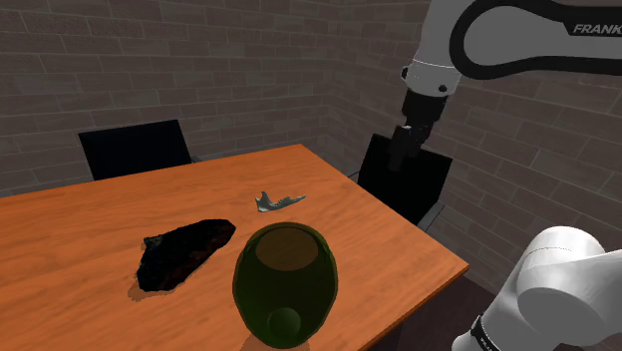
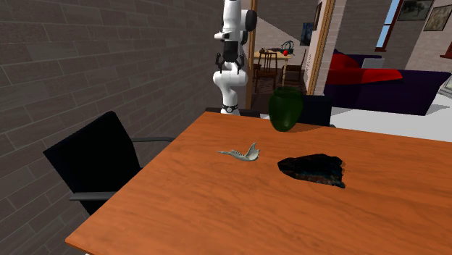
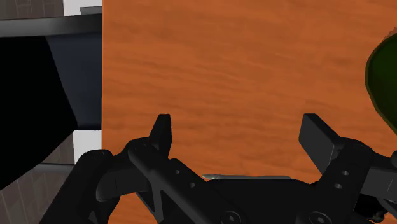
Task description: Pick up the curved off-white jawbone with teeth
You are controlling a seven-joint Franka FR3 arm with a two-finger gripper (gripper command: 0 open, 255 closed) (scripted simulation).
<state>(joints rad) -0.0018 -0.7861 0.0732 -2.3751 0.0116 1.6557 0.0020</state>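
The small pale curved jawbone (image 1: 276,202) (image 2: 243,153) lies on the orange wooden table (image 1: 90,219) (image 2: 217,210), near the middle of its far half in the shoulder view. My black gripper (image 1: 404,155) (image 2: 232,55) hangs high above the table's edge at the shoulder view's right, well apart from the jawbone. In the wrist view the gripper (image 3: 240,133) is open, its two fingers (image 3: 162,130) standing wide apart over bare table top (image 3: 222,63) with nothing between them.
A dark lumpy rock (image 1: 186,251) (image 2: 313,170) and a green rounded vase (image 1: 285,284) (image 2: 285,109) (image 3: 385,83) stand on the table near the jawbone. Black chairs (image 1: 135,150) (image 1: 409,179) (image 2: 94,163) sit at the table's sides. Brick walls close in behind.
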